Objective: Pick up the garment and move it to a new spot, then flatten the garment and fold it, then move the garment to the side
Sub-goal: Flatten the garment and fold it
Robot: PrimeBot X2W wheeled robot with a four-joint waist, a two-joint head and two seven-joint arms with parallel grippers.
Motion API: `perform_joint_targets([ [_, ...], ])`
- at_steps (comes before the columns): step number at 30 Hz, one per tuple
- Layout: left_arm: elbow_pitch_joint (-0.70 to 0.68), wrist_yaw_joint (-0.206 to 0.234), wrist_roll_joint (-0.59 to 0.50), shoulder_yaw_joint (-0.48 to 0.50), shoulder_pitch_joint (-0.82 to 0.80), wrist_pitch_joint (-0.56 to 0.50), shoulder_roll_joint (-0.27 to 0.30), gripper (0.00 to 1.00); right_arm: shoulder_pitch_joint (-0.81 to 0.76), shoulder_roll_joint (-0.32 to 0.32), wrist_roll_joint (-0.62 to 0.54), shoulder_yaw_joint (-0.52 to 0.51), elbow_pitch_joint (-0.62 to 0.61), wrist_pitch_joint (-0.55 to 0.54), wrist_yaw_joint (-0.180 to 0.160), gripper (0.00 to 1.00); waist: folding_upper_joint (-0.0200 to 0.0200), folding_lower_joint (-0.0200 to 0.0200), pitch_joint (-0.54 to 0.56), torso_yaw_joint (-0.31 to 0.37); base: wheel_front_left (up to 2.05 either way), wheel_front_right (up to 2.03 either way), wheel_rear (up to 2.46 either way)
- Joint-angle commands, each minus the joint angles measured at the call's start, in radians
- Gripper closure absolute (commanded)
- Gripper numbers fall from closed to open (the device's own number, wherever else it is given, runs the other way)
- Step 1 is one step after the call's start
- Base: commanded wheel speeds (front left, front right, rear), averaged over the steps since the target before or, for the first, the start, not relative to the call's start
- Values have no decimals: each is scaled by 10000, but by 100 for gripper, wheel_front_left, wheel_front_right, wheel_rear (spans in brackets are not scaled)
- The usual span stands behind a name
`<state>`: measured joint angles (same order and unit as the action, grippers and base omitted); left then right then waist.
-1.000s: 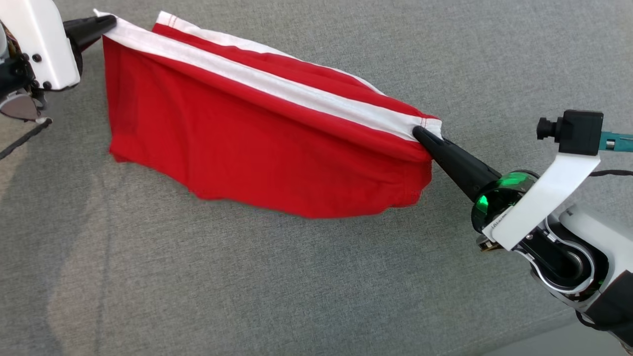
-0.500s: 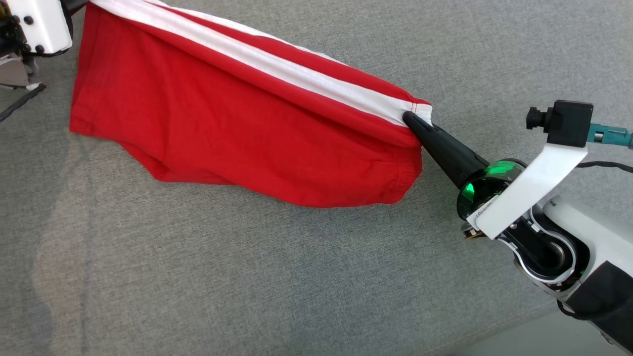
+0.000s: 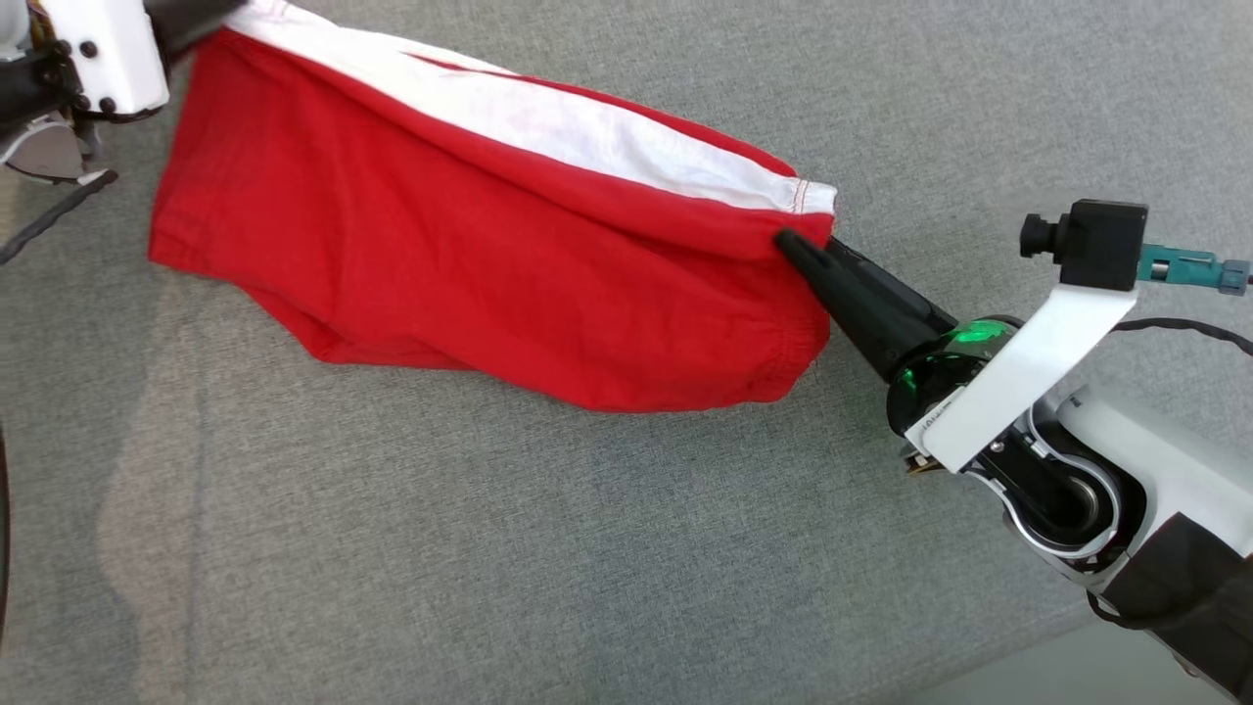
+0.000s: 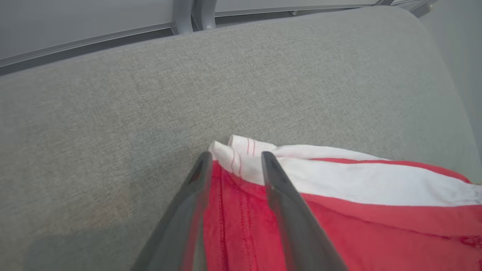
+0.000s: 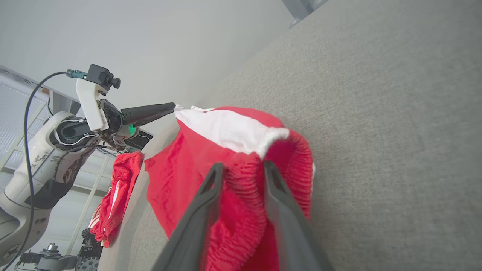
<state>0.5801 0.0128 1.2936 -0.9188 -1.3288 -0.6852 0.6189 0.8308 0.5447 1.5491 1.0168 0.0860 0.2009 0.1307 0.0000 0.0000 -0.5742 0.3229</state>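
Observation:
The garment (image 3: 489, 255) is a pair of red shorts with a white side band, lying stretched across the grey cushion. My left gripper (image 3: 196, 15) is at its upper-left corner. In the left wrist view that gripper (image 4: 235, 155) is open, with the white hem (image 4: 241, 148) lying between the spread fingers. My right gripper (image 3: 798, 245) sits at the garment's right end. In the right wrist view it (image 5: 243, 165) is open too, with the red elastic waistband (image 5: 244, 195) bunched between the parted fingers. The left gripper (image 5: 171, 106) also appears there, at the far corner.
The grey fabric cushion (image 3: 489, 539) spreads wide below the garment. Its edge (image 3: 1077, 666) runs along the lower right. Another red garment (image 5: 120, 188) hangs beyond the cushion's side in the right wrist view. Metal frame posts (image 4: 192, 15) stand behind the cushion.
Both grippers have gone from shut on the garment's corners to open. The cloth has slackened and the white band has spread wider. The head view shifted a little.

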Motion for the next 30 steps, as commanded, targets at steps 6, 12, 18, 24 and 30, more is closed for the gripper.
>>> perform_joint_targets([
  [6,69,-150,200,-12,145,-121,-148,0,86,36,35,37,112,-56,3,0,0,0,275,-154,0,0,0],
  [12,-95,-489,235,3,504,237,-170,0,-285,304,119,-29,159,75,3,0,0,0,893,-268,0,0,0],
  [18,-502,-803,59,-75,1191,999,-61,0,-826,756,333,-65,132,121,4,0,0,0,1712,-466,0,0,0],
  [24,-799,-778,577,-98,2146,826,235,0,-1213,1107,489,-283,13,236,4,0,0,0,1998,-688,0,0,0],
  [30,-701,-453,941,3,2406,394,640,0,-1415,1411,435,-576,-383,355,4,0,0,0,1659,-461,0,0,0],
])
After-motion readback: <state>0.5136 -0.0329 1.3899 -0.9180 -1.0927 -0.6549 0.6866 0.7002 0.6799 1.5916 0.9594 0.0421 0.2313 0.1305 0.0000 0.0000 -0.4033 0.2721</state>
